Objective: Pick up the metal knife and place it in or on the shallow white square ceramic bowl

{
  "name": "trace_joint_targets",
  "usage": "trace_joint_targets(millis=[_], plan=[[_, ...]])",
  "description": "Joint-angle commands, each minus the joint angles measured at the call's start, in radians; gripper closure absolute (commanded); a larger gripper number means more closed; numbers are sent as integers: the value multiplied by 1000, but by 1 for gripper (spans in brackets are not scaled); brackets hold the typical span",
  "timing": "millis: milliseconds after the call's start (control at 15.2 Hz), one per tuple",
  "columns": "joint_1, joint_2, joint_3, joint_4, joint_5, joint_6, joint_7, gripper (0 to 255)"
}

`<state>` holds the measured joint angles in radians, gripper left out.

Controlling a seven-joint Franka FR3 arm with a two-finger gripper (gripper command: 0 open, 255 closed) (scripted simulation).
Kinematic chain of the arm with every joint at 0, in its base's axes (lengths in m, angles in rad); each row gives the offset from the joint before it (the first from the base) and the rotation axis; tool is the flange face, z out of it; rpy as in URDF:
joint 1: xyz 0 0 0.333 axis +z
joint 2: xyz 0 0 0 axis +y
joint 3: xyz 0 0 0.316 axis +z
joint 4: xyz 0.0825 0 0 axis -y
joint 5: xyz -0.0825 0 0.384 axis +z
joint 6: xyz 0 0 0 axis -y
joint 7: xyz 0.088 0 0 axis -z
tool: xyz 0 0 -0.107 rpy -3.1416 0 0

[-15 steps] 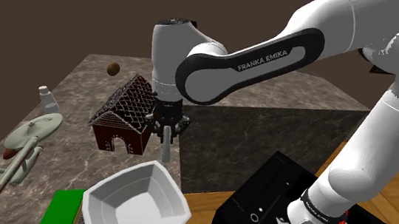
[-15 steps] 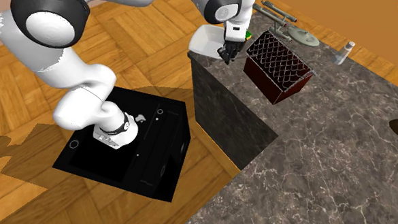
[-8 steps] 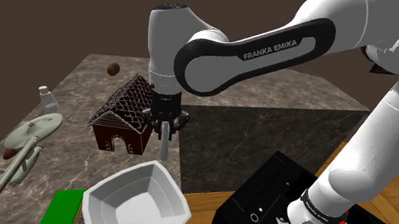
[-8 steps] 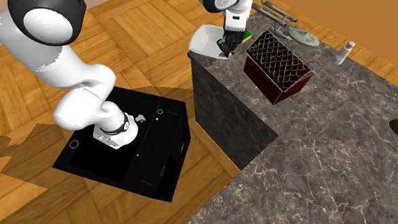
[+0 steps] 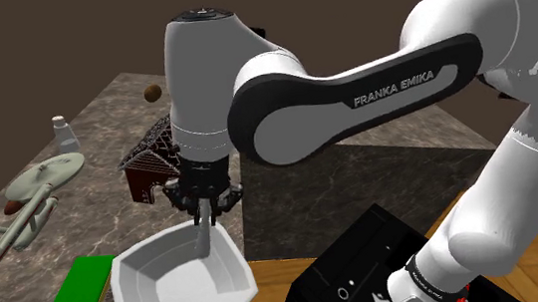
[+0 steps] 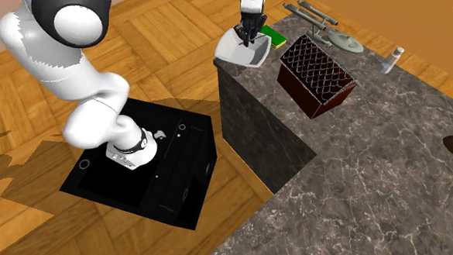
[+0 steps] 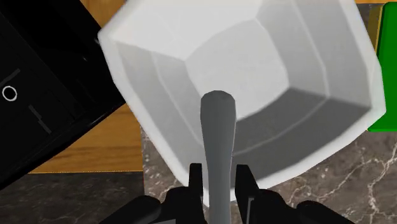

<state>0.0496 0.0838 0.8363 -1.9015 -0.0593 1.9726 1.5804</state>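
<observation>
My black gripper (image 5: 203, 207) is shut on a grey knife (image 5: 203, 237) that hangs point down over the white square bowl (image 5: 159, 285). In the wrist view the knife (image 7: 218, 146) runs out from between the fingers (image 7: 195, 184), its tip above the inside of the bowl (image 7: 159, 38). The bowl sits at the corner of the dark marble counter (image 5: 113, 219). In the second exterior view the gripper (image 6: 246, 35) hovers right above the bowl (image 6: 234, 53).
A brown gingerbread house (image 5: 150, 163) stands just behind the gripper. A green block (image 5: 76, 294) lies beside the bowl, a grey spaceship model (image 5: 21, 202) farther along the shoulder view's left. The black stand (image 5: 367, 266) sits below the counter's edge.
The arm has swung from beside the gingerbread house toward the counter's corner, carrying the knife over the bowl.
</observation>
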Motion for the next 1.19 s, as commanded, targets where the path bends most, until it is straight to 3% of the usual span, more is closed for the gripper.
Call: trace_joint_targets(millis=[0, 462, 1122], plan=[[33, 30, 19, 31, -26, -13, 63, 255], [198, 178, 58, 173, -152, -68, 289, 255], [211, 219, 37, 80, -194, 51, 316, 255]])
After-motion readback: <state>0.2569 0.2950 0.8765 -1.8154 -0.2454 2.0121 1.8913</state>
